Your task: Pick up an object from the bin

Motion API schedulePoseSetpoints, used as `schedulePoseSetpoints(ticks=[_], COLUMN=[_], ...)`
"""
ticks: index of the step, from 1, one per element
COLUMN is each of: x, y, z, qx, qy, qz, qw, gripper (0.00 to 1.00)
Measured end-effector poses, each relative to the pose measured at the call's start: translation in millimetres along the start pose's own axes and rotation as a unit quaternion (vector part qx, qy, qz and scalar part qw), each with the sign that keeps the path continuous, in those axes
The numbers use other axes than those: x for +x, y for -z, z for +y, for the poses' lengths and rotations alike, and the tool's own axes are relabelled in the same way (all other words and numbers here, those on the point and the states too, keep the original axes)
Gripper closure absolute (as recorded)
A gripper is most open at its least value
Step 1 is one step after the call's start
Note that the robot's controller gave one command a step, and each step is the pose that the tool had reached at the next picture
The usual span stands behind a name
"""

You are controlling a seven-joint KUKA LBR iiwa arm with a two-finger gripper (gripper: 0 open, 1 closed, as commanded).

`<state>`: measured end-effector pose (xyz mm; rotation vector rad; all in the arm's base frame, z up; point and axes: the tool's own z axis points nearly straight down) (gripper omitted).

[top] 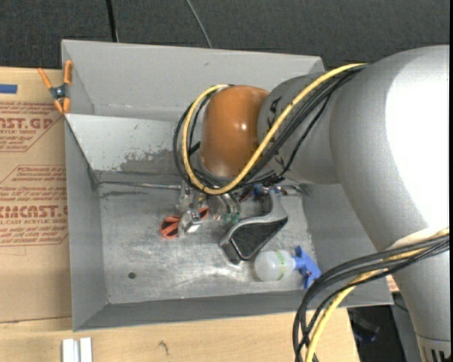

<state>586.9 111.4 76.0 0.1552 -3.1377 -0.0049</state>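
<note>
Down low, gripper (189, 219) over a small red thing (169, 228) lying left-right; state unclear

Lit fairly brightly and evenly from overhead, somewhat from the right. Washed almost to white across the broad arm casing (408, 149) at the right. Touched with a soft, wide highlight on top of the orange cover (228, 127). Pale and flat over the far wall of the grey bin (136, 74); mottled with a dull sheen on the scuffed floor. Darkened by soft-edged shadow under the wrist, around the middle of the floor, and a tone deeper along the near and left walls. Gleaming faintly on the white bottle (272, 265) by the right wall. Dropping to near black beyond the far rim.
</note>
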Motion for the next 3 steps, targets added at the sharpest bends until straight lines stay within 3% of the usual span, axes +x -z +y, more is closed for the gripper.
schedulePoseSetpoints(ticks=[2,3], x=[-4.2,9.7], y=[11,196], z=[0,-14], qx=[0.001,0.001], qy=[0.114,0.081], qz=[-0.0029,-0.0058], qw=[0.9935,0.9967], gripper=[1.00,1.00])
